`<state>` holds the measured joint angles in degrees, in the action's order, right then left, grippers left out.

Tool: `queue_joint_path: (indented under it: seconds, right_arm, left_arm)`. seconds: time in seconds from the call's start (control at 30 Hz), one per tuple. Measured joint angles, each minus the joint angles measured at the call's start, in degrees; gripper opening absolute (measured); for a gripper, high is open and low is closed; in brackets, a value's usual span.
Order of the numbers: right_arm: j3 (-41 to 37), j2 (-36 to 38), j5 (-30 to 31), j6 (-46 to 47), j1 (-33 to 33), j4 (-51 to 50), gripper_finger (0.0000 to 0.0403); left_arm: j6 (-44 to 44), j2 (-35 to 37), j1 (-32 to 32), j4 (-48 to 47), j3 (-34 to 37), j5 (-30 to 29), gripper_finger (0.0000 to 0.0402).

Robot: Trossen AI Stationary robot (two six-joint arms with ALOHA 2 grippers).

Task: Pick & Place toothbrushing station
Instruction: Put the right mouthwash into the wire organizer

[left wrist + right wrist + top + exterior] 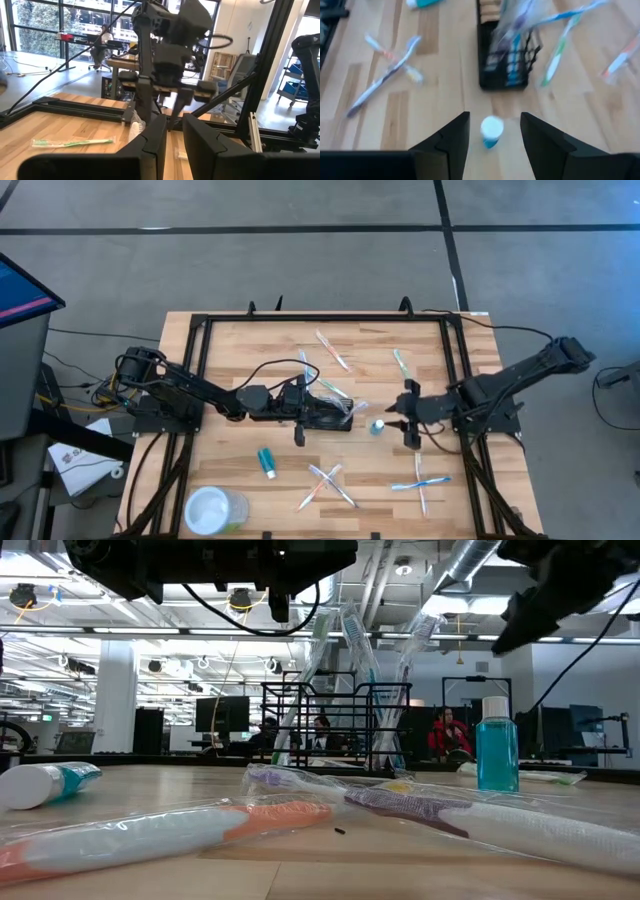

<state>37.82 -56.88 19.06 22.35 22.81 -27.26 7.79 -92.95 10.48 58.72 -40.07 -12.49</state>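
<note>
The toothbrushing station, a black wire-mesh caddy [335, 414] [335, 725] [502, 65], stands on its base at the table's middle, with several wrapped toothbrushes sticking up out of it. My left gripper [312, 416] [175, 125] hovers level just above the caddy's left end. There is a narrow gap between its fingers, and nothing shows in it. A small blue bottle with a white cap [377, 426] [497, 745] [491, 131] stands upright to the right of the caddy. My right gripper [398, 420] [495, 117] is open, slanting down above the bottle and clear of it.
Wrapped toothbrushes lie scattered: a crossed pair at the near middle [325, 485], another pair at the near right [420, 483], and singles at the far side [332, 350] [400, 362]. A toothpaste tube [267, 461] and a clear cup [212, 508] sit near left. A black frame [320, 320] rims the table.
</note>
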Motion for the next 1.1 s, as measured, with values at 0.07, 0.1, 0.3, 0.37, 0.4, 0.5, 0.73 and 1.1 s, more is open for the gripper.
queue_joint_path:
  seconds: [0.07,0.1,0.3,0.37,0.4,0.5,0.73,1.1]
  right_arm:
    - [0.00,-0.96,2.26,0.88,1.62,0.03,0.0166]
    - [0.00,-1.36,3.83,1.34,2.41,0.02,0.0166]
    - [-2.68,-3.23,12.19,6.37,6.38,1.53,0.0170]
    - [-4.18,-3.44,13.63,8.44,7.40,2.54,0.0174]
    - [-4.80,-3.46,14.60,9.09,7.95,3.67,0.0176]
    - [-6.51,-3.44,16.87,10.11,9.15,7.30,0.0184]
    - [-8.23,-4.76,17.29,12.19,9.37,9.70,0.0208]
    - [-10.38,-9.85,18.76,13.25,9.37,16.53,0.0234]
  left_arm:
    - [0.00,0.00,0.00,-0.02,0.00,0.00,0.0057]
    - [0.00,0.00,0.00,-0.02,0.00,0.00,0.0057]
    - [0.09,0.00,0.11,-0.02,0.00,0.02,0.0057]
    - [0.11,0.00,0.11,0.00,0.00,0.04,0.0057]
    - [0.11,0.00,0.11,-0.01,0.00,0.04,0.0057]
    - [0.11,0.00,0.04,0.00,0.00,0.07,0.0057]
    - [0.06,0.00,0.06,0.01,0.00,0.17,0.0057]
    - [0.00,0.00,0.07,0.02,0.00,0.26,0.0057]
